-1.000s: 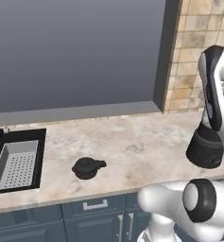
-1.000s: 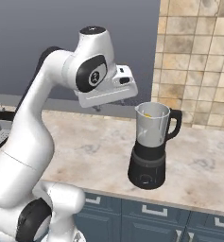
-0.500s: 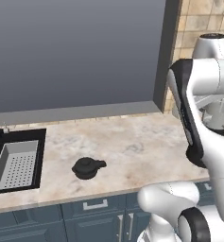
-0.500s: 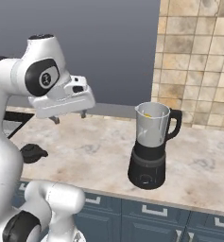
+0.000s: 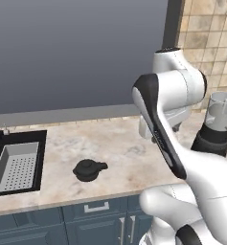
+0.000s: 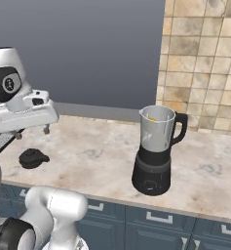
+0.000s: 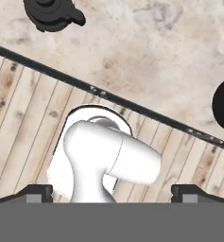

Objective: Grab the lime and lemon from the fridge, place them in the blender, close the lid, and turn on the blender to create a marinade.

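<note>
Round black lid (image 5: 89, 169) w/ centre knob lies near counter (image 5: 124, 158) front edge; clear-jar black-base blender (image 6: 155, 152) stands uncapped, yellow inside. Gripper (image 7: 111, 193) fingers spread apart, empty.

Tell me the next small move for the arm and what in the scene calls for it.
Probably swing the open tool further toward the lid and lower over its knob. The lid lies loose on the counter near the sink, while the blender jar stands uncovered with something yellow already inside, and the tool holds nothing.
</note>
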Controlling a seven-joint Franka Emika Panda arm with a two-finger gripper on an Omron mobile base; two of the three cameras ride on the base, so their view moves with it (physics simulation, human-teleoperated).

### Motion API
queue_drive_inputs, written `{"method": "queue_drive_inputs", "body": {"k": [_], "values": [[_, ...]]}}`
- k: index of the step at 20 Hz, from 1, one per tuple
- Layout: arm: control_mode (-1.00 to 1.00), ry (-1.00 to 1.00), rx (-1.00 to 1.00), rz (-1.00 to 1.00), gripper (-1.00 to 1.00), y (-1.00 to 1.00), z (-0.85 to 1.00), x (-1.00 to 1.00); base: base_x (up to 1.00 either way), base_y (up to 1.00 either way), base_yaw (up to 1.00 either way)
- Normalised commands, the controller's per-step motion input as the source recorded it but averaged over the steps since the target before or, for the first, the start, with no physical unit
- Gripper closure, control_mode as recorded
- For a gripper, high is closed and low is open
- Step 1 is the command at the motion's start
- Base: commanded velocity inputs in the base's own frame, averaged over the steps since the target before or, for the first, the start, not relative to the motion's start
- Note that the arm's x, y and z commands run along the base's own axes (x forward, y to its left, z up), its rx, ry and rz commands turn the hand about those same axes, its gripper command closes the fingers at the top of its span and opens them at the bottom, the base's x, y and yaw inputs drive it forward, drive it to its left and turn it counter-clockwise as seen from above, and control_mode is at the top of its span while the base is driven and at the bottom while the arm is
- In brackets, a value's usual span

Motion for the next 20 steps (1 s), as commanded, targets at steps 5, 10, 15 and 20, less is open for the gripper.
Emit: {"method": "queue_drive_inputs", "body": {"k": [5, 10, 15, 20], "values": [[-1.0, 0.0, 0.0, 0.0, -1.0, 1.0, -0.57, 0.0, 0.0, 0.0, 0.0], [-1.0, 0.0, 0.0, 0.0, -1.0, 1.0, -0.57, 0.0, 0.0, 0.0, 0.0], [-1.0, 0.07, 0.0, 0.0, -1.0, 0.96, -0.25, 0.19, 0.0, 0.0, 0.0], [-1.0, 0.11, 0.0, 0.0, -1.0, 0.18, -0.29, 0.57, 0.0, 0.0, 0.0]]}}
